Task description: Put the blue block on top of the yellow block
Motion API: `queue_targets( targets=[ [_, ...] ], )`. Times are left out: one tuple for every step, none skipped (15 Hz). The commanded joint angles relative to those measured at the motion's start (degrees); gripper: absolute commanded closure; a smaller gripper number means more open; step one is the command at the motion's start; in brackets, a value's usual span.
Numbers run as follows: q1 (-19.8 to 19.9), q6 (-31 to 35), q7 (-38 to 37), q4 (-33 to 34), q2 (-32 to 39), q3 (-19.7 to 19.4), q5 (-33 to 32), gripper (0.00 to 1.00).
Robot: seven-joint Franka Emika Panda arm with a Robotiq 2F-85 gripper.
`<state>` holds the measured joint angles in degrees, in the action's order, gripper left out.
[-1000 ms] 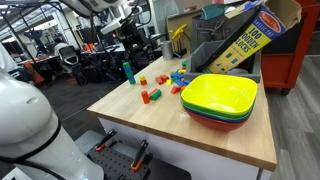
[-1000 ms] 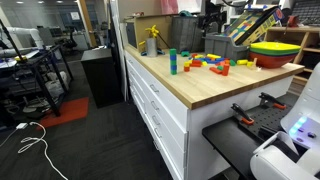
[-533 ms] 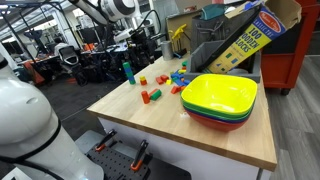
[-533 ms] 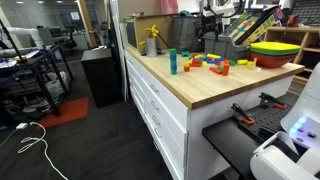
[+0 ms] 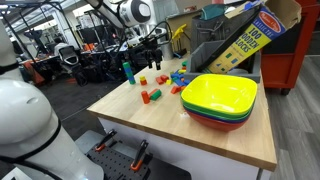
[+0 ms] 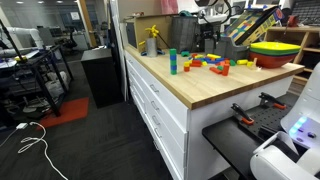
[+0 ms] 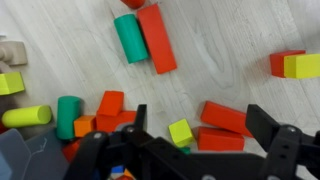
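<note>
My gripper (image 7: 203, 125) is open and hangs above a cluster of toy blocks. A small yellow block (image 7: 181, 132) lies on the table between the fingers, next to two red blocks (image 7: 225, 116). Another yellow block (image 7: 303, 66) sits against a red one at the right edge. A blue block (image 5: 180, 75) shows in the pile in an exterior view. In the wrist view only a sliver of blue shows behind the gripper body. The gripper (image 5: 150, 45) is above the table's far side in both exterior views (image 6: 208, 35) and holds nothing.
An upright stack of green and blue blocks stands at the far edge. Stacked square bowls (image 5: 220, 97), yellow-green on top, sit near the pile. A block box (image 5: 250, 35) leans behind them. A teal cylinder and a red bar (image 7: 157, 38) lie loose.
The arm has lowered the gripper above the block pile. The blocks have not moved.
</note>
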<state>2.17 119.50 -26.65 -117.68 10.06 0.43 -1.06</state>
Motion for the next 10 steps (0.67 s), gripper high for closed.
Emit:
queue_targets(
  targets=[
    [-0.60,-3.24,-2.81,4.88,3.45,-2.05,3.03,0.00],
    [-0.46,-3.36,-3.23,5.49,4.04,-2.54,3.72,0.00],
    [-0.36,-3.45,-3.80,5.97,4.49,-3.03,4.33,0.00],
    [-0.11,-3.28,-3.93,6.13,4.85,-3.56,4.95,0.00],
    [0.16,-3.20,-3.97,6.29,5.12,-4.06,5.68,0.00],
    [0.38,-2.97,-4.27,6.39,5.49,-4.70,6.14,0.00],
    [0.60,-2.82,-4.32,6.35,5.74,-5.28,6.68,0.00],
    [0.81,-2.57,-4.36,6.23,5.95,-5.83,7.09,0.00],
    [1.02,-2.46,-4.32,6.08,6.08,-6.30,7.55,0.00],
    [1.21,-2.18,-4.31,5.96,6.26,-6.74,8.03,0.00]
  ],
)
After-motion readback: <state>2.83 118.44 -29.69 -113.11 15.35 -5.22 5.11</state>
